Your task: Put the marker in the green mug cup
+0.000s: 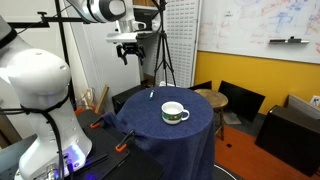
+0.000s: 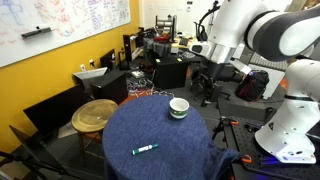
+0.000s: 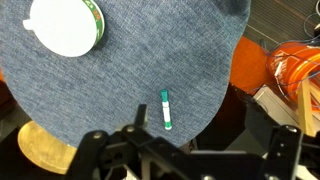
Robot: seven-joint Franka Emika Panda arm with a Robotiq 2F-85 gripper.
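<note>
Hand (image 1: 128,57) high above the table (image 1: 190,135), fingers apart (empty), marker (image 3: 166,110) well apart from green mug cup (image 3: 97,20).

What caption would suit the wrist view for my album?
Seen from above: the marker lies apart from the green mug cup on a round blue-covered table.

Exterior views face round table (image 1: 150,122) from opposite sides, mid-range, angled down — wrist view straight down over it.
</note>
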